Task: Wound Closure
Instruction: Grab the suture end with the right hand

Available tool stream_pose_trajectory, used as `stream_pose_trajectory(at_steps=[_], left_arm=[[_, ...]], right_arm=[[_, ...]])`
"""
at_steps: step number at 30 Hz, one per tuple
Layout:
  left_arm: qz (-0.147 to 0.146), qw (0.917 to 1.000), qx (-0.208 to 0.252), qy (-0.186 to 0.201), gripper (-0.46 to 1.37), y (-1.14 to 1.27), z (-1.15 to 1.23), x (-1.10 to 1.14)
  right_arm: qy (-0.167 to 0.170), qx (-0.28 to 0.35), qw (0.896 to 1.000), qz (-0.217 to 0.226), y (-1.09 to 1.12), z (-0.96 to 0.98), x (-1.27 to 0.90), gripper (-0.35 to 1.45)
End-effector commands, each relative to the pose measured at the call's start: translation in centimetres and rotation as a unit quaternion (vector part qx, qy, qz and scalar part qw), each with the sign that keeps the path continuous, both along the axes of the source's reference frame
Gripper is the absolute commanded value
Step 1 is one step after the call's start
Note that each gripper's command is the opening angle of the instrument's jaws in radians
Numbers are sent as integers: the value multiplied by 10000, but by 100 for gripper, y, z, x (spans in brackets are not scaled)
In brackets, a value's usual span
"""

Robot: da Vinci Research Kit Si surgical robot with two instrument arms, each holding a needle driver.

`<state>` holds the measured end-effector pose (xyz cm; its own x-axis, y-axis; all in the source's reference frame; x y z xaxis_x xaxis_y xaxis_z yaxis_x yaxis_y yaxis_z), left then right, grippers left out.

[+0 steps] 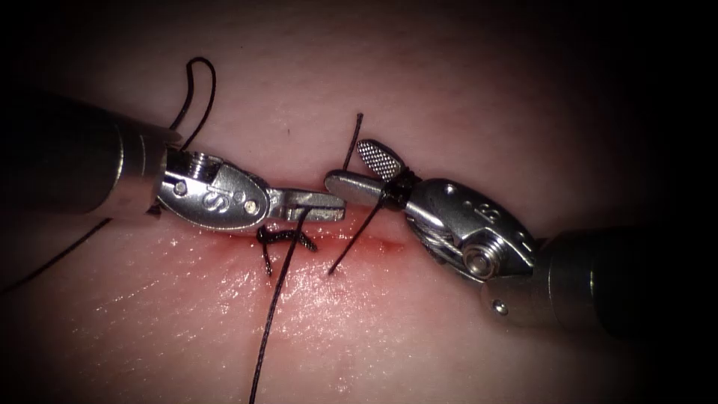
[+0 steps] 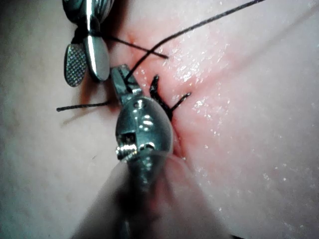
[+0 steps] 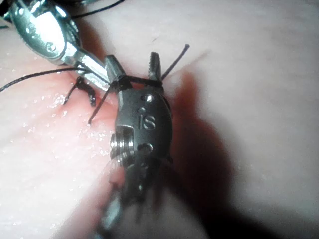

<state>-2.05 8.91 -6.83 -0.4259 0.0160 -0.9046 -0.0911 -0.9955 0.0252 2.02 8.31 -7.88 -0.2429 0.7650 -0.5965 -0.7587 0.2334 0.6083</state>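
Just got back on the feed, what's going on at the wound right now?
The left end effector is shut on the thread just above the cut. The right end effector is open, with thread looped around the base of its jaws. A tied knot with short ends sits on the cut in the tissue.

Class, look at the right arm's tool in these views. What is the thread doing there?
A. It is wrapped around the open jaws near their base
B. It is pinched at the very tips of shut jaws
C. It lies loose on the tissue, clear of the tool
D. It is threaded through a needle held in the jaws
A: the thread is looped around the spread jaws of the right tool near their hinge, also seen in the right wrist view.
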Motion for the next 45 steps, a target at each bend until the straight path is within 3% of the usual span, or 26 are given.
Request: stream_pose_trajectory(at_steps=[1,27,45], left_arm=[[32,10000,19,1,-35,0,-1,-1],[-2,10000,-71,51,-35,-6,-3,-10],[-24,10000,-72,65,-35,2,1,-14]], right_arm=[[-2,-1,10000,3,0,0,0,78],[-80,-15,10000,55,-2,1,-2,66],[-228,-55,9995,198,5,23,-16,68]])
